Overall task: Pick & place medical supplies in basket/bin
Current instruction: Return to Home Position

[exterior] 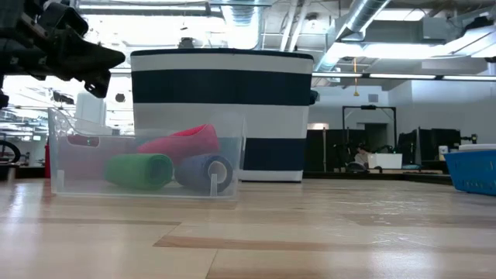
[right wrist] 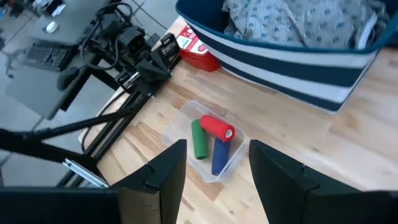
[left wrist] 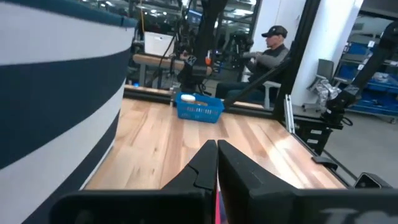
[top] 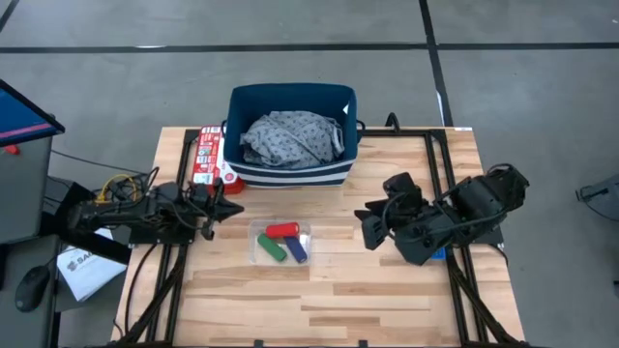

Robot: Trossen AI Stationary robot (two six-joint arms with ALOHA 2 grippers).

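The navy striped basket [top: 290, 174] stands at the table's far middle, and the grey dotted garment [top: 293, 136] lies inside it. Green [top: 270, 247], purple-blue [top: 296, 249] and red [top: 282, 231] cylinders lie in a clear tray [top: 256, 232]; the red one rests across the other two. My left gripper [top: 238, 208] is shut, level, left of the tray and above table height. My right gripper [top: 366, 227] is open, raised to the tray's right, with its fingers [right wrist: 168, 171] pointing toward the tray. The small blue bin [exterior: 473, 169] sits by the right edge, mostly under my right arm.
A red-and-white flat box [top: 205, 155] lies against the basket's left side. A person [left wrist: 270, 53] sits beyond the table's right side. Bare wood stretches along the near half of the table [top: 319, 300]. A monitor and cables stand off the left edge.
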